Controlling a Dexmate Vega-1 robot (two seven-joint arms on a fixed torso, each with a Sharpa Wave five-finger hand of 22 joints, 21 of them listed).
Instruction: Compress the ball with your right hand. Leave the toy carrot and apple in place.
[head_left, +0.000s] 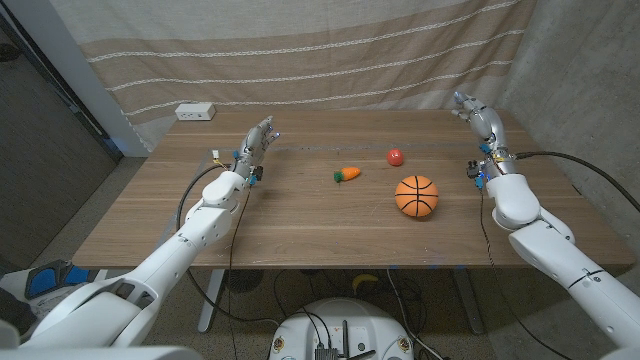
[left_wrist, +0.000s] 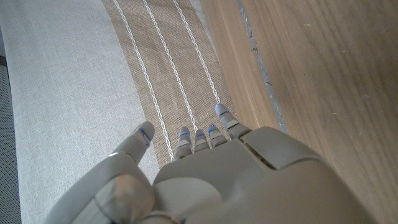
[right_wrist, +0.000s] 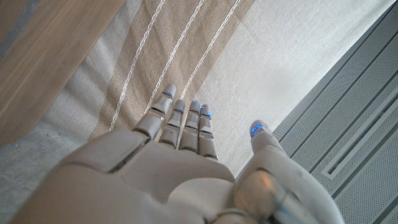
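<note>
— While both arms wait, why are the hands so wide apart?
— Probably to keep the middle clear. The right hand (head_left: 478, 120) stands at the far right, fingers spread, holding nothing; the left hand (head_left: 257, 140) is the same on the left.
— And the ball (head_left: 417, 196)?
— Right of centre on the table (head_left: 150, 225), near the right forearm. The toy carrot (head_left: 348, 174) and apple (head_left: 395, 157) lie just beyond it, apart, so a squeeze needn't disturb them.
— Anything unclear?
— Both palms are hidden, and the wrist views look at the striped curtain (left_wrist: 174, 68).
</note>
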